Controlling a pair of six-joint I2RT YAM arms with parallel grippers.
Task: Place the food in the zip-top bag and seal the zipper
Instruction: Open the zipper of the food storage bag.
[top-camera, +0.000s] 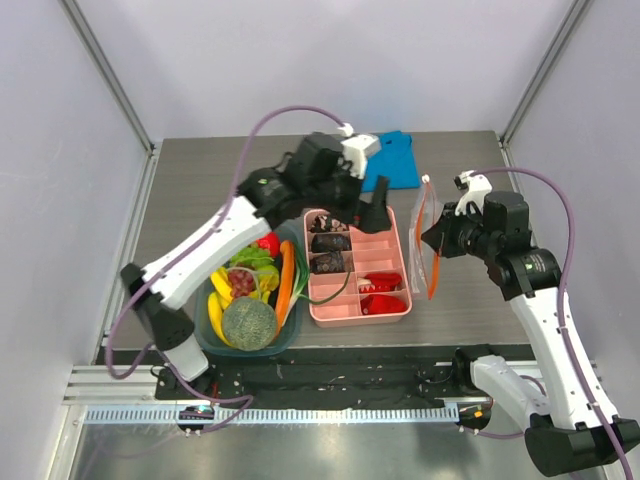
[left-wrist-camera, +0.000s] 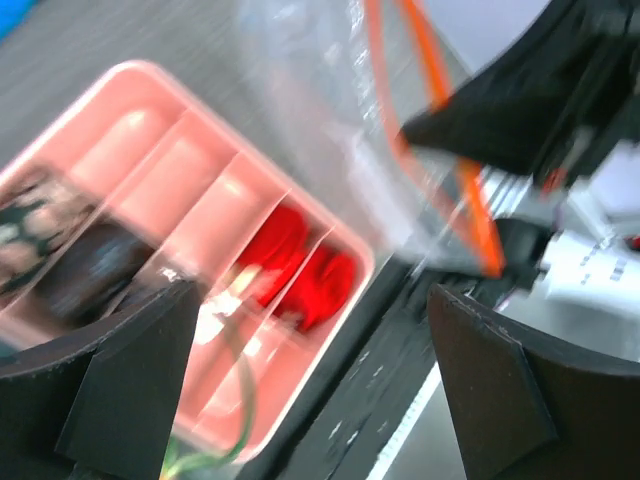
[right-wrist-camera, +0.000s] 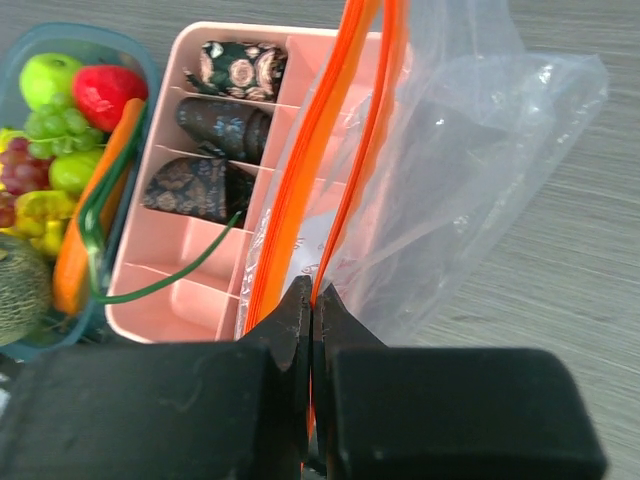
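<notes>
Orange zipper (right-wrist-camera: 300, 190), right hand (right-wrist-camera: 312, 300) pinching, wrist close-up

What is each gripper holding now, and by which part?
The right gripper is shut on the zip-top bag, pinching the orange-red zipper at its mouth. The left gripper is open and holds nothing.

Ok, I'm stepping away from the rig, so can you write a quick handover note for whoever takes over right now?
Left end effector: open, empty, above the far end of the pink tray.
Right end effector: shut on the zipper, holding the zip-top bag upright beside the tray.
The melon, apple, grape bunch and red fruit lie in the blue bin.
Done: bag held up, mouth looks unsealed.
To do: load the bag, seal the zipper.
</notes>
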